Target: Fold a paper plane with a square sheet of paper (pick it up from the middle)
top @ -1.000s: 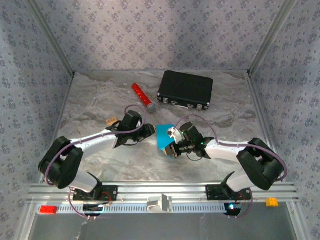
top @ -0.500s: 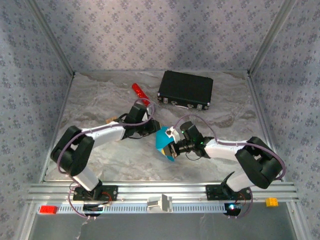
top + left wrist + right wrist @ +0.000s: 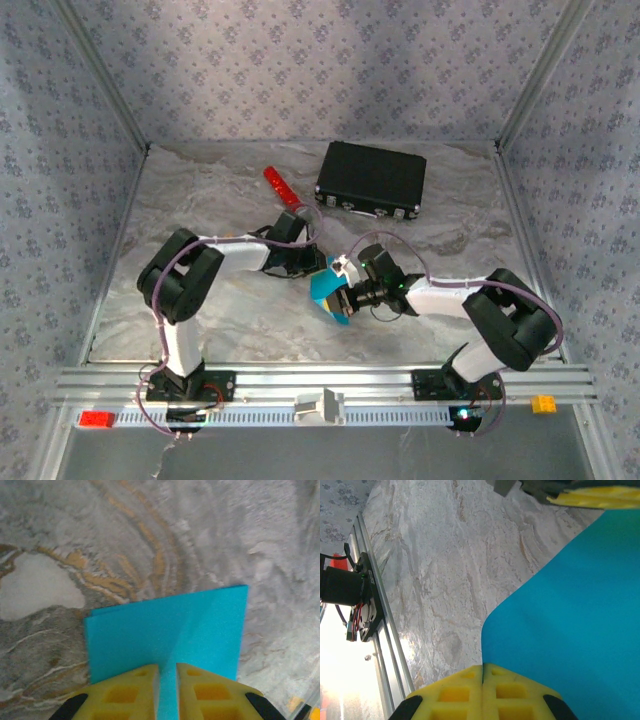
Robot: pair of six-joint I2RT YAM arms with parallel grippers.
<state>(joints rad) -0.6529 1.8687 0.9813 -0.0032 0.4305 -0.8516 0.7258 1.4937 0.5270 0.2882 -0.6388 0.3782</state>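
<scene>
You have one square sheet of paper [image 3: 326,290], cyan-blue, at the centre of the frame. Count one black case [image 3: 372,180] above and right of centre, and one red cylinder [image 3: 280,187] to its left. You run two arms, so two tools: the left tool [image 3: 167,674] and the right tool [image 3: 483,674]. Along the bottom rail there is one red block [image 3: 97,419] at lower left and one orange block [image 3: 543,404] at lower right.
</scene>
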